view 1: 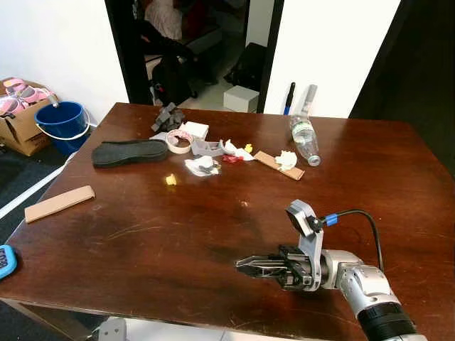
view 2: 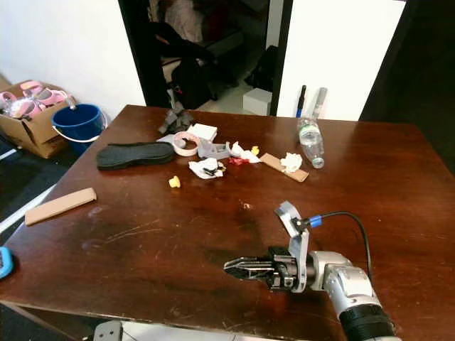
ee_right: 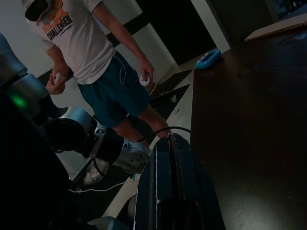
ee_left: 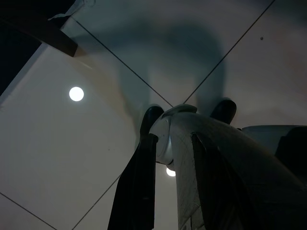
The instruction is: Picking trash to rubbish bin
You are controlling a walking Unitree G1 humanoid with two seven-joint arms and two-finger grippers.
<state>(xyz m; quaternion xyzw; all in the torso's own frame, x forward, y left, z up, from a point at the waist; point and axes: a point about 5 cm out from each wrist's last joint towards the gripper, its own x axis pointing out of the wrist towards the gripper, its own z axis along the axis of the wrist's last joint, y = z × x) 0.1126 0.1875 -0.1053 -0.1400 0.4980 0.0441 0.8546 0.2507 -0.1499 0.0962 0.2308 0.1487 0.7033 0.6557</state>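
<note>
Left eye view had the right gripper (view 1: 245,266) nearest of all, lying low over the near edge of the dark wooden table (view 1: 142,241) with its black fingers pressed together and nothing between them; it pointed across toward the robot's left. The left gripper (ee_left: 168,163) hung down beside the robot's leg over pale floor tiles, and its fingers were parted. In the right wrist view a person (ee_right: 91,57) in a white shirt and dark shorts stood off beyond the table's edge, a small device in each hand.

Farther along the table lay a tan wooden strip (view 1: 60,202) near the left edge, then a small yellow scrap (view 1: 170,180) and a black shoe insole (view 1: 129,152). Beyond these sat the trash itself — crumpled paper (view 1: 202,166), a tape roll (view 1: 179,141), white wads (view 1: 286,160) and a plastic bottle (view 1: 304,138) on its side — all well apart from the gripper. A blue bucket (view 1: 62,122) stood on the floor past the far left corner; it may be the bin.

No piece had been taken up yet, so this looked like the approach. The next move called for opening the fingers and reaching forward — likely stepping closer first.
</note>
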